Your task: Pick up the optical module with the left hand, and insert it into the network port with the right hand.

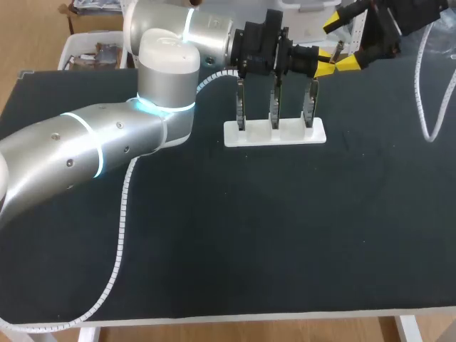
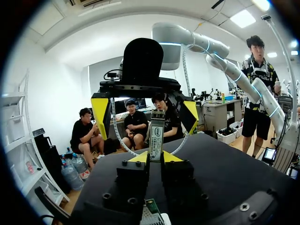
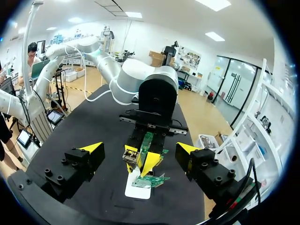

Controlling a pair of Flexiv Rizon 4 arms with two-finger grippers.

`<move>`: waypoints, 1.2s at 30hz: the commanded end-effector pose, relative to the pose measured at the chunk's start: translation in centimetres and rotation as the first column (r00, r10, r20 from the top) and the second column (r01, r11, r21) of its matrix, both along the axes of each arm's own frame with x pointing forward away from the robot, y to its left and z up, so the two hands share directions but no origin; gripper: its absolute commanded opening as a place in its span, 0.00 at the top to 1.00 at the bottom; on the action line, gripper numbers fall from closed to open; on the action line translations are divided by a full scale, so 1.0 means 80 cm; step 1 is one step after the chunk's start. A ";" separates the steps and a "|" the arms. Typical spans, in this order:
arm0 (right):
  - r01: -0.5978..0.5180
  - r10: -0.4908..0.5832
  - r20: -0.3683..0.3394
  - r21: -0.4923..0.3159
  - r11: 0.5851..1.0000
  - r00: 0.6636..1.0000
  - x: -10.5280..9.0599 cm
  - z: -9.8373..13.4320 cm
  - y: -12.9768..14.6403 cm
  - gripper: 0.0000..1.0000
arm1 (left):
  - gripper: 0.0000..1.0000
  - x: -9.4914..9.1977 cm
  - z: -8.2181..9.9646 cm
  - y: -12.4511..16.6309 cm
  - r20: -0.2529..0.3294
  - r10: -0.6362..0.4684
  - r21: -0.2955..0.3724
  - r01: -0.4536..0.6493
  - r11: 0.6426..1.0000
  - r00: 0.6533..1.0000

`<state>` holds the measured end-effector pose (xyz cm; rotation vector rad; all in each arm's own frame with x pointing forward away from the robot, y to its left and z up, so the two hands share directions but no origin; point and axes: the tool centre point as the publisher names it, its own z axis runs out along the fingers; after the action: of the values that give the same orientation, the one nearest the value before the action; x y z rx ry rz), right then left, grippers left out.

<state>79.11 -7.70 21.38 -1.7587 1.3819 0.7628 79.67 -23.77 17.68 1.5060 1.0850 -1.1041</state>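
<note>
In the left wrist view, my left gripper (image 2: 155, 157) is shut on the optical module (image 2: 156, 135), a slim metal bar with a label that stands up between its yellow tips. My right gripper (image 2: 145, 110) faces it from just beyond, wide open, one finger on each side of the module's far end. From the right wrist view, my right gripper (image 3: 139, 149) is open with the module's end (image 3: 131, 156) ahead between its fingers, held by my left gripper (image 3: 149, 161). Overhead, my left gripper (image 1: 324, 64) and right gripper (image 1: 343, 43) meet at the table's far side.
A white holder (image 1: 274, 133) with three upright circuit boards (image 1: 274, 107) stands on the black table below my left gripper; the white holder (image 3: 136, 190) also shows under the module. A white cable (image 1: 121, 228) trails across the mat on the left.
</note>
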 end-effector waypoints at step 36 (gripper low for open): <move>0.023 -0.022 -0.012 0.046 0.999 1.000 0.007 -0.004 -0.004 0.00 | 1.00 0.000 0.001 -0.001 0.001 0.001 0.002 -0.001 1.000 1.000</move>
<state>79.53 -8.02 21.07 -1.7019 1.3798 0.7860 79.67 -23.77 17.67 1.5060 1.0850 -1.1041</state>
